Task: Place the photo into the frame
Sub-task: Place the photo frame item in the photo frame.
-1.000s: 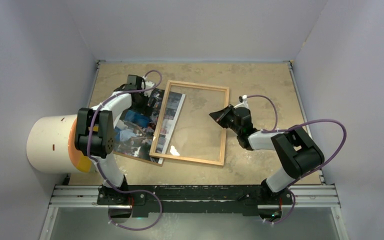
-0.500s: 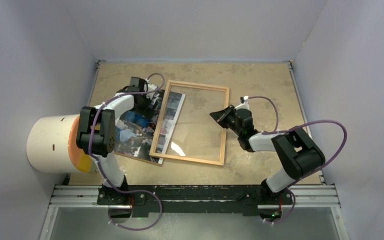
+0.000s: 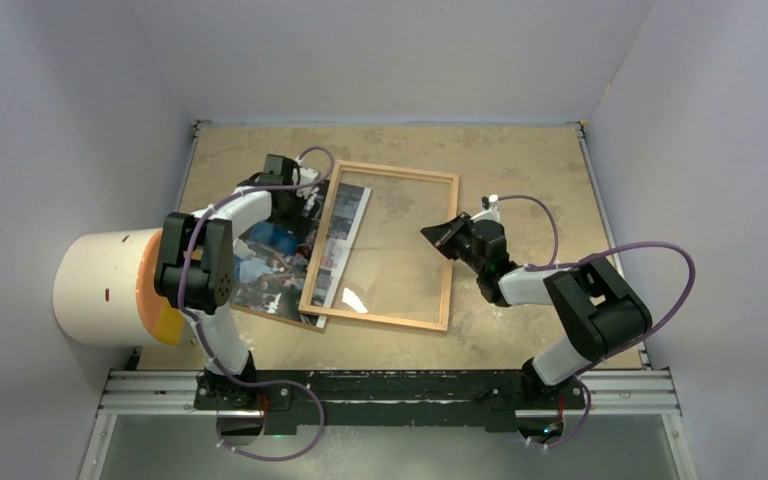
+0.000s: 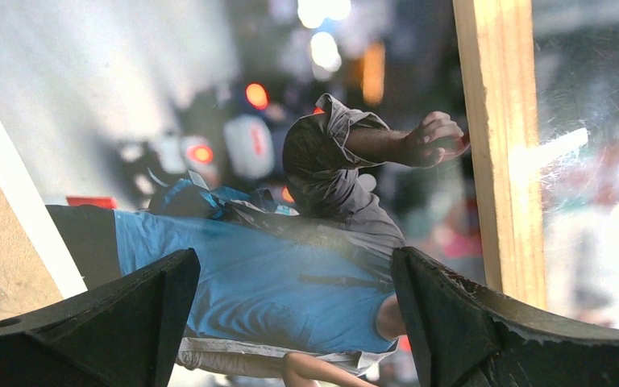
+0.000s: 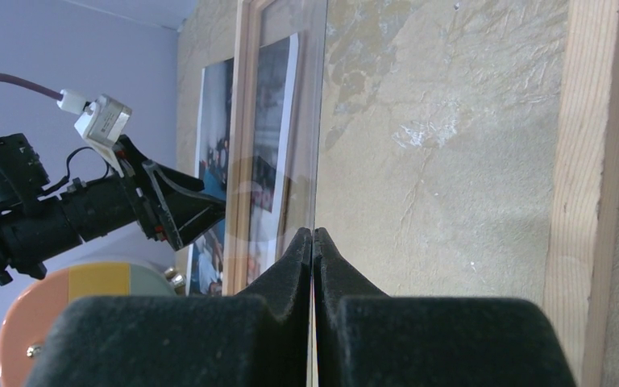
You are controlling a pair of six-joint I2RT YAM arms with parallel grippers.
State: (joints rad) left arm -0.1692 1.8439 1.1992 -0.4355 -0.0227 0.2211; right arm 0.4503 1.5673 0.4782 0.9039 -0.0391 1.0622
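Observation:
The light-wood frame (image 3: pixel 400 170) lies flat on the table. The photo (image 3: pixel 265 265) lies face up at its left, with its right strip under the frame's left moulding. My right gripper (image 3: pixel 438 236) is shut on the edge of the frame's clear glass pane (image 3: pixel 380 250) and holds that edge raised. In the right wrist view the closed gripper (image 5: pixel 313 238) pinches the thin pane (image 5: pixel 320 121), with the moulding (image 5: pixel 588 185) at the right. My left gripper (image 3: pixel 310 200) is open and empty, low over the photo (image 4: pixel 290 266) beside the left moulding (image 4: pixel 500 161).
A white cylinder with an orange end (image 3: pixel 100 290) lies at the table's left edge. Walls close in the left, far and right sides. A metal rail (image 3: pixel 390 390) runs along the near edge by the arm bases.
My left gripper has crept a little to the right, toward the frame's left moulding. The right gripper still holds the pane and has barely moved.

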